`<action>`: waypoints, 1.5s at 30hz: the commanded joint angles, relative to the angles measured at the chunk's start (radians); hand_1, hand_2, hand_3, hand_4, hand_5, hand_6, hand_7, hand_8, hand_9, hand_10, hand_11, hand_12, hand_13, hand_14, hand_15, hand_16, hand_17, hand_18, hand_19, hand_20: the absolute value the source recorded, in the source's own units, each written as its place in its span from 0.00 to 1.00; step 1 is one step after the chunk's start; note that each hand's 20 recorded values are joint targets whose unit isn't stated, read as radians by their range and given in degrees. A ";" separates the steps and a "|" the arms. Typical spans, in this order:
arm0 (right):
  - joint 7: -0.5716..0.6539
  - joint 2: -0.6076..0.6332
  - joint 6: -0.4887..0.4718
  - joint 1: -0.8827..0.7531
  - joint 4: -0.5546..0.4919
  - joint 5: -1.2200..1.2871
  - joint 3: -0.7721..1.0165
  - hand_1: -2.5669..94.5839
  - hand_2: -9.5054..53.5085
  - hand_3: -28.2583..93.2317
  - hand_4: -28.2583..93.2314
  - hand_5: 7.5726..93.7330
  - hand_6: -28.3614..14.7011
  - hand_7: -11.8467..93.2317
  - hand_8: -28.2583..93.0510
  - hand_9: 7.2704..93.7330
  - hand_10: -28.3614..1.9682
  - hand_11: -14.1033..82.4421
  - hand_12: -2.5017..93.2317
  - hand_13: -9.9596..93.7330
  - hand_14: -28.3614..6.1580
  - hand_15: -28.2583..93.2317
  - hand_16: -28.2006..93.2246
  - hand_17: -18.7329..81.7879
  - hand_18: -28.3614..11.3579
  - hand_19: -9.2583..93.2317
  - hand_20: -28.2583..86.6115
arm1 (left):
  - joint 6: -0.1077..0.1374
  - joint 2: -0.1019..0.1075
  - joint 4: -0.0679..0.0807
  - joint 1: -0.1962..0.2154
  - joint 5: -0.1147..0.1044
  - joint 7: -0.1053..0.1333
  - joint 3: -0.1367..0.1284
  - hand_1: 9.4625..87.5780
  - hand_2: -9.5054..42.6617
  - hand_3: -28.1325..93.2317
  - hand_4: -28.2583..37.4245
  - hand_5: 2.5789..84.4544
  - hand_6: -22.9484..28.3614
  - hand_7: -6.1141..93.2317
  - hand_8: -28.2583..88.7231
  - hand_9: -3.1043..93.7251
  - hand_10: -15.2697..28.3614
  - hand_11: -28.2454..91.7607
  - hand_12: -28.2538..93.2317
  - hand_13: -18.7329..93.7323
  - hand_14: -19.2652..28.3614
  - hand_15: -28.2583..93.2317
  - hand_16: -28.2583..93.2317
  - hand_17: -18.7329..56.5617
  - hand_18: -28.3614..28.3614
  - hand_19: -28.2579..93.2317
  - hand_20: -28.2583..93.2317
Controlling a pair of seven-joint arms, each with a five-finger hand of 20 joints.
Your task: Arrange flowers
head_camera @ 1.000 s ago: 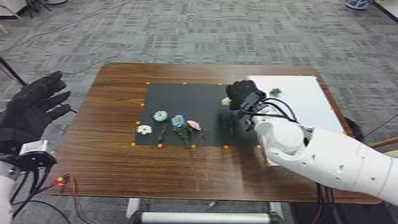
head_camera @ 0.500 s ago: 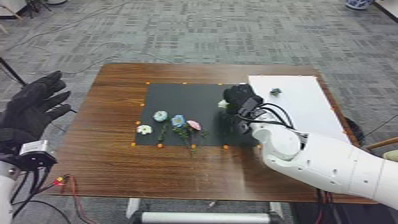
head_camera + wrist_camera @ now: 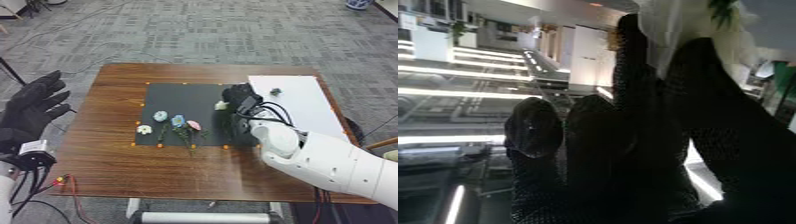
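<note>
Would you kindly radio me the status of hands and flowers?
Right hand pinching white flower over black mat. Left hand open, beside table. Nearest neighbour: pink flower, to the left.

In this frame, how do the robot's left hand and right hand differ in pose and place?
The left hand is open with its fingers spread, while the right hand pinches a white flower. The left hand is beside the brown table; the right hand is over the right part of the black mat. Both wear black gloves.
</note>
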 commanded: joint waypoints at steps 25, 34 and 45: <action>0.168 0.120 -0.181 -0.099 0.025 0.026 0.205 0.36 0.00 0.97 0.01 0.41 0.51 0.31 0.14 0.45 0.51 0.34 0.24 0.68 0.58 0.92 0.50 0.52 0.19 0.98 0.74 | -0.010 -0.003 -0.001 0.008 0.002 -0.004 -0.004 0.18 0.16 0.79 0.00 0.21 0.47 0.27 0.16 0.19 0.55 0.39 0.39 0.21 0.66 0.57 0.19 0.07 0.82 0.54 0.32; 0.127 0.081 -0.168 -0.058 0.108 0.043 0.173 0.36 0.00 0.97 0.00 0.34 0.45 0.26 0.16 0.38 0.52 0.32 0.22 0.68 0.59 0.92 0.48 0.52 0.20 0.98 0.73 | -0.014 0.000 -0.001 0.008 0.001 -0.002 -0.002 0.18 0.16 0.79 0.00 0.21 0.47 0.27 0.16 0.19 0.55 0.39 0.39 0.21 0.66 0.57 0.19 0.07 0.82 0.54 0.32; 0.040 0.047 -0.149 -0.029 0.176 0.088 0.163 0.42 0.11 0.97 0.00 0.51 0.64 0.36 0.11 0.58 0.72 0.35 0.18 0.74 0.63 0.92 0.48 0.56 0.21 1.00 0.72 | -0.014 0.002 0.001 -0.002 0.003 -0.006 0.004 0.18 0.16 0.79 0.00 0.21 0.47 0.27 0.16 0.19 0.55 0.39 0.39 0.21 0.66 0.57 0.19 0.07 0.82 0.54 0.32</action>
